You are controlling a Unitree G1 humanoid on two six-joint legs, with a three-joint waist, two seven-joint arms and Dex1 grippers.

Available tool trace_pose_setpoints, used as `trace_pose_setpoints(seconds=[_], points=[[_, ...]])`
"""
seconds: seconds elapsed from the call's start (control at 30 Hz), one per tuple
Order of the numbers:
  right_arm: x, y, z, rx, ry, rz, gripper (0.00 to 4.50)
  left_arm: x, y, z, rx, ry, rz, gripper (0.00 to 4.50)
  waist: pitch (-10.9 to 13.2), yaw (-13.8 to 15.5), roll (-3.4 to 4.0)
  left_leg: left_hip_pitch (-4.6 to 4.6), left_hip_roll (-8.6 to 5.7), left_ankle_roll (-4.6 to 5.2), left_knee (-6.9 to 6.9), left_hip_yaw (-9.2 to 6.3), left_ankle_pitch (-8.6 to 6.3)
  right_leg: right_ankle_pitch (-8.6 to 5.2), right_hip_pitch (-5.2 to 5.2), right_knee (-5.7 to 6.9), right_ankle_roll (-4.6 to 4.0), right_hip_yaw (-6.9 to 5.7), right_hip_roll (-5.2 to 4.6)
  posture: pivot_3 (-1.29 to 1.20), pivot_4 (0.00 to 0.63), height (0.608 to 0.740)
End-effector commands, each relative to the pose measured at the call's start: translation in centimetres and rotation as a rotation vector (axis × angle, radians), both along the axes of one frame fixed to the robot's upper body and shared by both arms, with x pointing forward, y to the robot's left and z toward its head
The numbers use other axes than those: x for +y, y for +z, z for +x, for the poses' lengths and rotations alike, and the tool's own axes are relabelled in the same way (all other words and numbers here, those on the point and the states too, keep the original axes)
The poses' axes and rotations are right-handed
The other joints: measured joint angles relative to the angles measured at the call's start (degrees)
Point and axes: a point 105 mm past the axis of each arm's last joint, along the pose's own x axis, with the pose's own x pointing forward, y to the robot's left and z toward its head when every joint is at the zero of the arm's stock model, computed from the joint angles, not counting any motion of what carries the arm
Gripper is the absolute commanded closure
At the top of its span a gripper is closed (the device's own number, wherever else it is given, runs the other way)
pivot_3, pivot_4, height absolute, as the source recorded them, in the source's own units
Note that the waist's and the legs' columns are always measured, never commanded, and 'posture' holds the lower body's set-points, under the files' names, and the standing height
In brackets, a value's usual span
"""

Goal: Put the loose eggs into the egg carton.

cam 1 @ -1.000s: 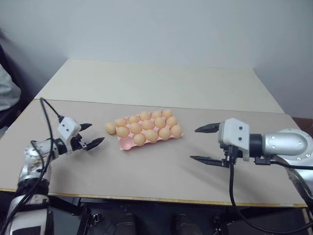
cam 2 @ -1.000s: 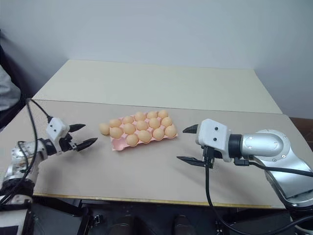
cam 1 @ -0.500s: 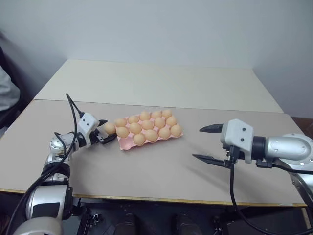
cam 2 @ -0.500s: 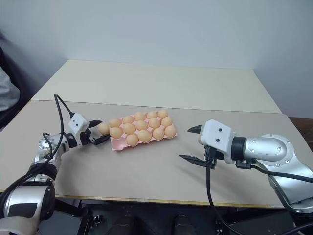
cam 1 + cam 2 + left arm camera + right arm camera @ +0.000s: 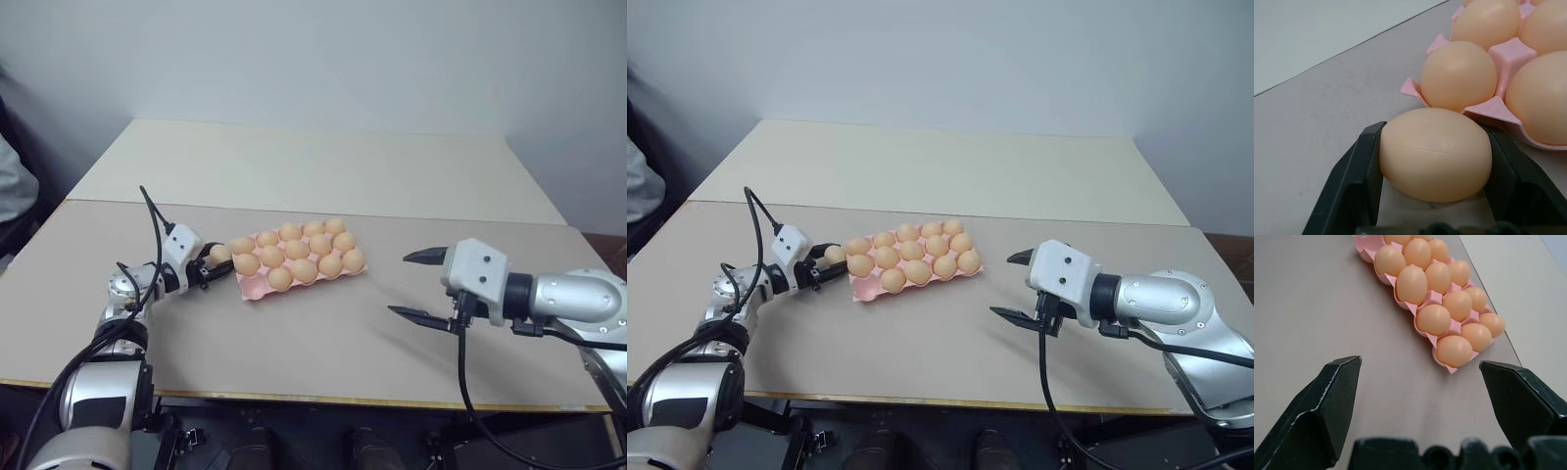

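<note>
One loose egg (image 5: 1436, 154), pale orange-tan, lies on the table against the left end of the pink egg carton (image 5: 252, 288). My left gripper (image 5: 210, 265) is shut on the egg, with a black finger (image 5: 1354, 181) pressed to each side of it. The carton holds several eggs, and the cup at its near left corner is bare. To the right of the carton my right gripper (image 5: 398, 284) hovers over the table, open and holding nothing, and points at the carton (image 5: 1447, 367).
The grey-brown table (image 5: 313, 343) has a paler table (image 5: 313, 166) butted against its far edge. A black cable (image 5: 154, 220) loops up from my left wrist. A person's sleeve (image 5: 12, 181) shows at the far left.
My left gripper moved right along the table to the loose egg beside the carton and closed on it. My right gripper stayed where it was, open.
</note>
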Motion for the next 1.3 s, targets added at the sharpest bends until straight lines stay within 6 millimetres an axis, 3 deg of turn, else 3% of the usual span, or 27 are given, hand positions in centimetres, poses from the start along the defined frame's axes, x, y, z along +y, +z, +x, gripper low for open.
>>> trace_pose_setpoints(seconds=[0.03,0.23,0.37,0.5,0.63,0.73,1.0,1.2,1.3], points=[[0.0,0.7,0.0,-0.046,-0.001,-0.013,0.00,1.5,1.0,0.0,-0.043,0.043,0.041,2.04,0.0,0.0,0.00,0.00,0.00,0.00,0.00,0.00,0.00,0.00,0.00,0.00,0.00,0.00,0.00,0.00,0.150,0.740],[0.2,0.7,0.0,-0.048,0.006,-0.009,0.00,4.6,1.0,-1.1,-0.039,0.103,0.146,2.04,0.0,-0.3,0.00,0.02,0.01,0.00,0.00,0.00,0.00,0.00,0.00,0.00,0.00,0.01,0.00,0.00,0.150,0.740],[0.4,0.7,0.0,-0.049,0.009,-0.004,0.00,5.4,3.4,-2.9,-0.107,0.027,0.092,2.04,0.0,-0.5,0.00,0.02,0.05,-0.01,-0.01,0.01,0.00,0.00,-0.04,0.01,-0.01,0.00,0.00,0.00,0.150,0.740],[0.6,0.7,0.0,-0.049,0.014,0.001,0.00,2.6,6.4,-5.0,-0.178,-0.199,0.006,2.04,0.0,0.2,0.00,0.00,0.05,-0.01,0.00,0.00,0.00,0.00,-0.03,0.01,-0.05,-0.02,-0.03,0.00,0.150,0.740],[0.7,0.6,-0.1,-0.048,0.021,0.001,0.00,-0.2,7.3,-6.3,-0.176,-0.364,0.004,2.04,0.0,0.2,0.00,0.00,0.02,-0.01,0.00,0.00,0.00,-0.04,0.01,-0.02,-0.12,0.00,-0.05,0.00,0.150,0.740],[0.8,0.8,-0.1,-0.057,0.022,0.005,0.00,-2.2,7.3,-6.7,-0.167,-0.454,0.003,2.04,0.0,0.1,0.00,0.03,0.02,0.00,0.00,0.01,0.00,-0.04,0.02,0.00,-0.09,0.02,-0.01,0.00,0.150,0.740],[0.3,1.3,-0.6,-0.076,-0.006,0.000,0.00,-4.6,6.5,-6.3,-0.132,-0.546,0.004,2.04,0.0,0.0,0.00,0.03,0.03,0.00,0.00,-0.01,0.00,-0.01,0.01,0.02,-0.02,0.03,0.04,0.00,0.150,0.740],[-0.1,1.1,-1.0,-0.067,-0.031,-0.014,0.00,-4.8,5.7,-5.7,-0.087,-0.559,0.007,2.04,0.0,0.0,-0.01,0.03,0.01,0.00,0.02,-0.02,0.01,-0.02,0.02,0.01,-0.01,0.03,0.03,0.00,0.150,0.740],[-0.1,0.9,-1.2,-0.063,-0.038,-0.017,0.00,-4.6,5.3,-5.4,-0.065,-0.544,0.002,1.09,0.0,0.0,-0.01,0.03,0.01,0.01,0.02,-0.02,0.00,-0.02,0.02,0.01,-0.01,0.04,0.03,0.00,0.150,0.740]])
